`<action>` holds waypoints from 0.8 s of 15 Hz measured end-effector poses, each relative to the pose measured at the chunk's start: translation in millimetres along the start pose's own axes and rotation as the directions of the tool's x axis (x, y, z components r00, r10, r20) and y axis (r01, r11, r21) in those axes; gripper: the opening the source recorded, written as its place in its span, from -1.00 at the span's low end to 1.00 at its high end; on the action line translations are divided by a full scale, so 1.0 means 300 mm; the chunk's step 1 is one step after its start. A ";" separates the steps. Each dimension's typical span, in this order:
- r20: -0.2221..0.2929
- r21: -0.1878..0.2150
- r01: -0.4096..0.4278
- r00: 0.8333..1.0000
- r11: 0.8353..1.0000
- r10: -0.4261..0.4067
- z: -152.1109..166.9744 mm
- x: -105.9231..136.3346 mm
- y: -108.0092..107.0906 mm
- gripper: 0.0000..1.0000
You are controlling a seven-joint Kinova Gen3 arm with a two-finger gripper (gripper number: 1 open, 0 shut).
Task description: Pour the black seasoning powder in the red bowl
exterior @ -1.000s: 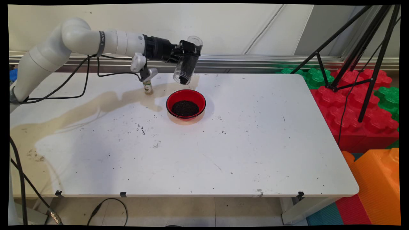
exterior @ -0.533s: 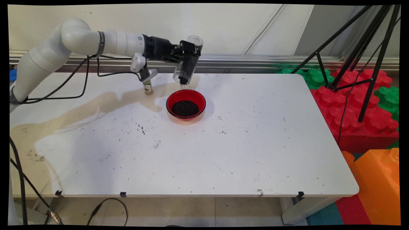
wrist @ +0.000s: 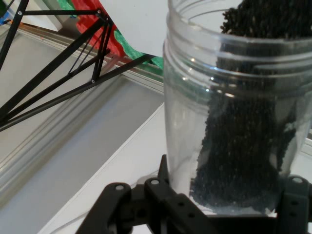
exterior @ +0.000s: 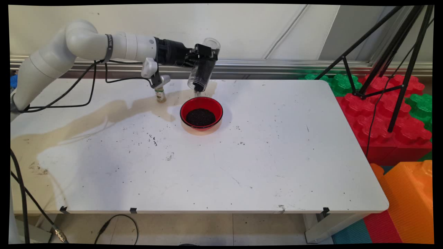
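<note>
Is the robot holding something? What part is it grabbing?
Yes. The gripper holds a clear jar of black grains, clamped round its side near the closed end, with the mouth tipped down above the red bowl.

We count one white bench (exterior: 263,166), and on it one red bowl (exterior: 201,113) holding a single heap of dark granules (exterior: 200,117), and one small bottle (exterior: 160,94) standing beside the bowl. We count one arm ending in one black claw (exterior: 204,55), which grips one clear jar (exterior: 201,73) partly filled with the same dark granules. Beyond the bench we count one black tripod (exterior: 387,58), two green blocks (exterior: 341,84), one large red stack of blocks (exterior: 380,117) and one orange block (exterior: 412,204).
</note>
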State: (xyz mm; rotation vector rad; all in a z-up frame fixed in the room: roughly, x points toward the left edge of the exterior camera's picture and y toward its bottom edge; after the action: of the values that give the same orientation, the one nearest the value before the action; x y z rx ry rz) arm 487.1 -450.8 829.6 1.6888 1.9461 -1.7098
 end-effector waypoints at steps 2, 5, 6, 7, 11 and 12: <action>0.001 0.002 -0.005 1.000 1.000 0.005 -0.002 0.001 -0.002 -1.00; 0.002 0.005 -0.012 1.000 1.000 0.012 -0.005 0.004 -0.005 -1.00; 0.002 0.006 -0.013 1.000 1.000 0.013 -0.006 0.005 -0.005 -1.00; 0.002 0.007 -0.015 1.000 1.000 0.015 -0.007 0.006 -0.006 -1.00; 0.003 0.011 -0.022 1.000 1.000 0.022 -0.012 0.011 -0.011 -1.00; 0.003 0.012 -0.023 1.000 1.000 0.023 -0.013 0.012 -0.012 -1.00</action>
State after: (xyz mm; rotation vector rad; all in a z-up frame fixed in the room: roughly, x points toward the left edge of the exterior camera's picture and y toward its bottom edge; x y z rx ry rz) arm 485.3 -444.8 831.1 1.7047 1.9120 -1.7185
